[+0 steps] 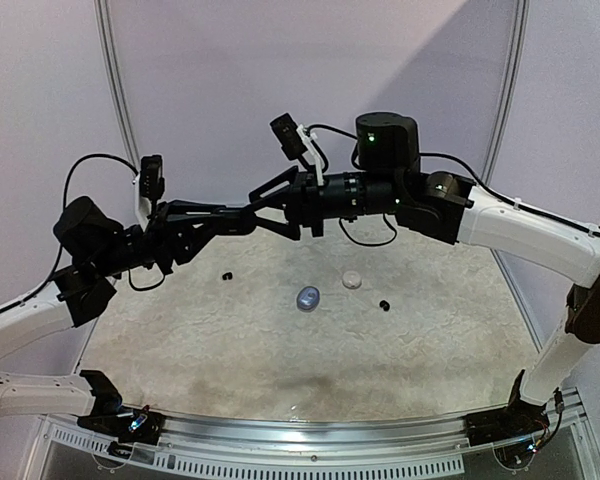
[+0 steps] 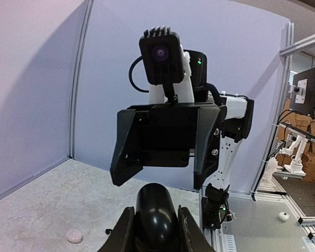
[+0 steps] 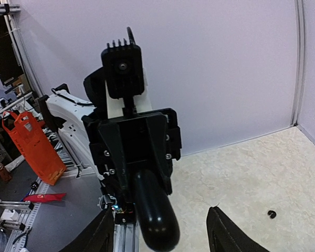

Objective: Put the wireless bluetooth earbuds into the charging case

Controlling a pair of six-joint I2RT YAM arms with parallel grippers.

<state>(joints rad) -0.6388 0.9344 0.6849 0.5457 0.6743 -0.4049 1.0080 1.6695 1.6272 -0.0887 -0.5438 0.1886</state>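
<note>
Left tool [image 2: 156,211]: clenched on the charging case [image 2: 155,218], raised in the air well above the surface [image 1: 180,340].
Charging case: black, glossy and rounded. Its free end sticks out past the left fingers [image 2: 123,233] toward the right tool [image 3: 160,231]. I cannot tell whether its lid is shut.
Right tool: released, facing the left tool head-on. Its fingers [image 3: 226,233] stand on either side of the case's free end, with a gap showing on each side.
Earbuds: one black earbud [image 1: 227,275] lies on the surface under the left arm. The second black earbud [image 1: 384,305] lies under the right arm, well apart from the first.
Between them: a silvery-blue oval [image 1: 308,297] and, near it, a pale round piece [image 1: 352,280]. They are too small to tell whether they are buds or cases.
Surface: pale and mottled.
</note>
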